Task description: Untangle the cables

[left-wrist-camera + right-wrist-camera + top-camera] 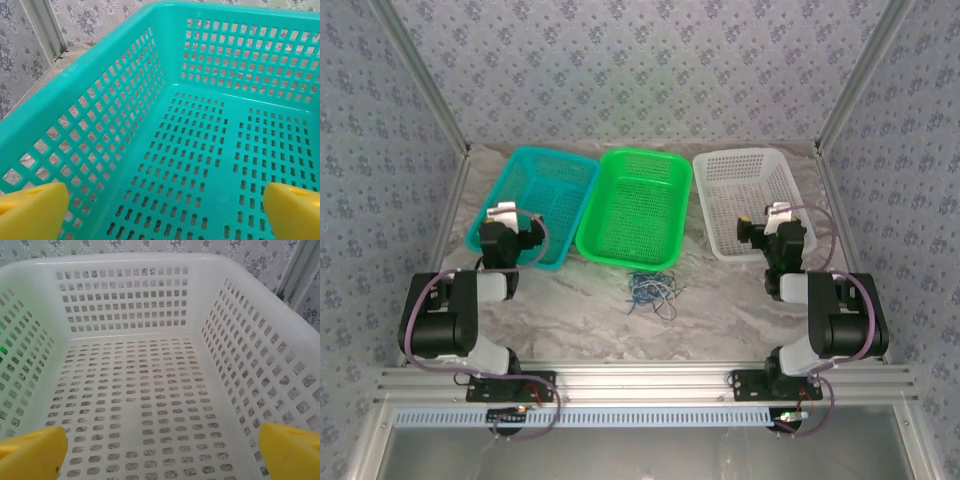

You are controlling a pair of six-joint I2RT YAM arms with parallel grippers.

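Top external view gives us the cables as a small tangle of blue, whitish and dark loops. They lie on the bench just in front of the near rim of the green basket, between the two arms and well apart from both. We see three baskets in a row across the bench: a teal basket on the left, the green one in the middle and a white basket on the right.

Our left claw hangs over the near left part of the teal basket. In the left wrist view its yellow fingers stand spread wide, the perforated teal floor showing between them.

Our right claw hangs over the near edge of the white basket. The right wrist view shows its fingers likewise spread wide over the white floor.
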